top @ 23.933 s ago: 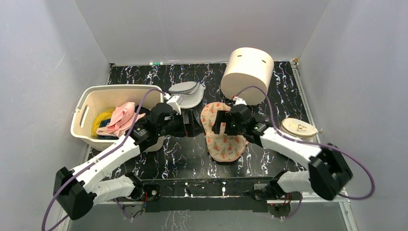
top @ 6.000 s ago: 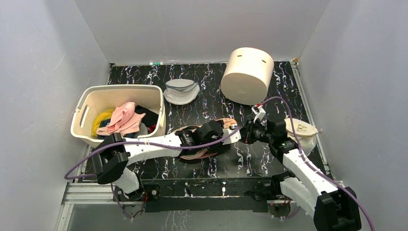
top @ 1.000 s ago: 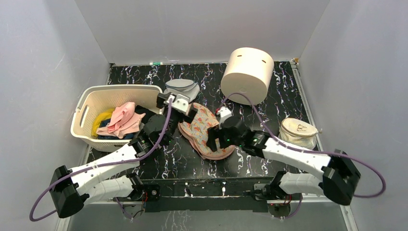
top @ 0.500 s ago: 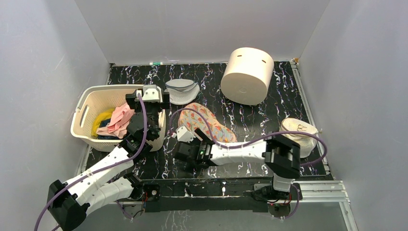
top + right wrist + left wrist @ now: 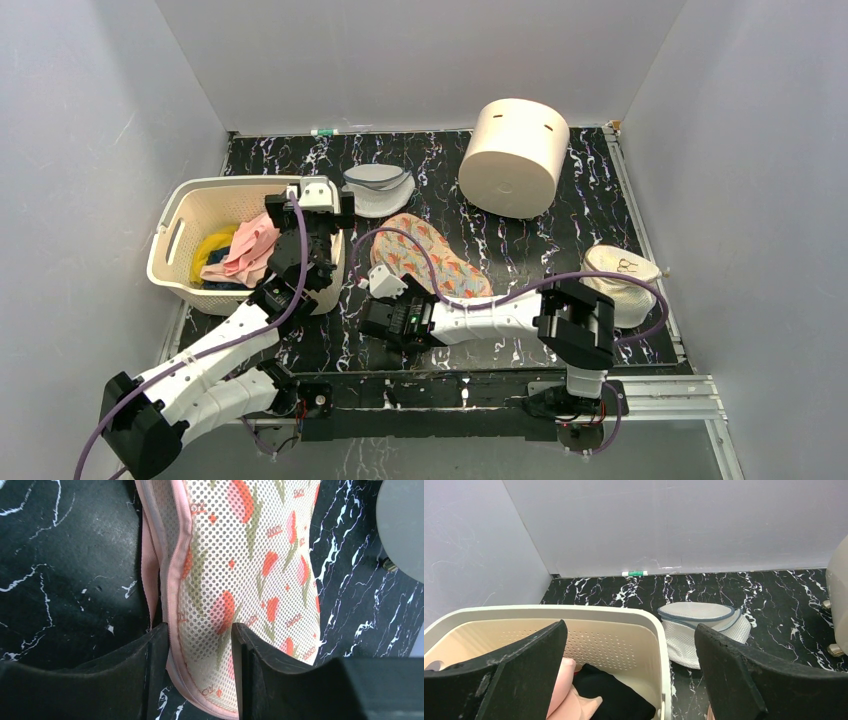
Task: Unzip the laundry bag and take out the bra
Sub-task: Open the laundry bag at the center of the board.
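Lab test booth: plain grey walls (image 5: 420, 60) enclosing a marbled table (image 5: 590, 200)

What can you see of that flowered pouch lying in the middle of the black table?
The laundry bag is a peanut-shaped, beige-pink mesh case printed with red-orange flowers and green stems, edged by a pink zipper rim. It lies flat and diagonal on the black marbled table, its two halves folded together. The right end effector straddles its near end, one finger on each side of the rim. Whether it actually pinches the bag is unclear.
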`<act>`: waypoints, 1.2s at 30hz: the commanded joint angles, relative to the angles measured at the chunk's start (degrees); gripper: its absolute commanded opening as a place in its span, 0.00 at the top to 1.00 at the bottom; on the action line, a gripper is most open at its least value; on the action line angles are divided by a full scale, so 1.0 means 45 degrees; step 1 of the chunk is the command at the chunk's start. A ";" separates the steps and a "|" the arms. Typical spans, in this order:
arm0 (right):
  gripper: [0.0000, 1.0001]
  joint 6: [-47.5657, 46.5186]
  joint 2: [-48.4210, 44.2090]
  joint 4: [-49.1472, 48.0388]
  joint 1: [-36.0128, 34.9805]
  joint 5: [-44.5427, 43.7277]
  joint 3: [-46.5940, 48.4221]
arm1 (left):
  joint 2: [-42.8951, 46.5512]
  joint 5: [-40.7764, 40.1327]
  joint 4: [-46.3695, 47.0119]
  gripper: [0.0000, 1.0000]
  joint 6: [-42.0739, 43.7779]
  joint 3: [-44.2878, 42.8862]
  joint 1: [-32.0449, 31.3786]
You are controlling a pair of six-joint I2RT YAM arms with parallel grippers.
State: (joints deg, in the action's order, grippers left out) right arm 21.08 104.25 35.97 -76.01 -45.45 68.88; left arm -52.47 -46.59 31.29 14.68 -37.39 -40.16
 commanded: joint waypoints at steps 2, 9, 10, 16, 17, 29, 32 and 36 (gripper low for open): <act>0.57 0.0032 -0.0869 -0.0842 0.0078 -0.0076 -0.0071 | 0.0088 0.0352 -0.0007 0.02 -0.0444 -0.0483 0.0192; 0.79 0.0459 -0.0920 -0.0928 0.0135 0.0137 -0.0216 | -0.0116 0.0657 -0.0408 0.02 -0.0732 -0.0625 0.0253; 0.83 0.0453 -0.0920 -0.0947 0.0138 0.0188 -0.0242 | -0.0118 0.0655 -0.0373 0.02 -0.0726 -0.0616 0.0253; 1.00 0.0455 -0.1683 -0.0948 0.0312 0.0310 -0.0249 | -0.0061 0.0866 -0.0511 0.02 -0.0844 -0.0685 0.0369; 1.00 0.0467 -0.1877 -0.1104 0.0367 0.0625 -0.0322 | -0.0064 0.0866 -0.0532 0.02 -0.0882 -0.0702 0.0392; 1.00 0.2752 -0.7998 -0.5538 0.4638 0.7598 -0.4081 | -0.0092 0.1368 -0.1013 0.04 -0.1150 -0.0908 0.0409; 1.00 0.3838 -0.9320 -0.5758 0.6232 0.8379 -0.5407 | -0.0170 0.1667 -0.1288 0.04 -0.1292 -0.1053 0.0409; 1.00 0.4652 -1.0953 -0.5318 0.8048 0.8812 -0.7002 | -0.0338 0.2147 -0.1596 0.05 -0.1441 -0.1217 0.0414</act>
State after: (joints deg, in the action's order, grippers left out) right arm 35.90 60.40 14.09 -45.91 -11.81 42.74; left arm -53.52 -39.75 24.93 9.63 -40.03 -38.72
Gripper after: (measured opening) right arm 0.012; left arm 0.956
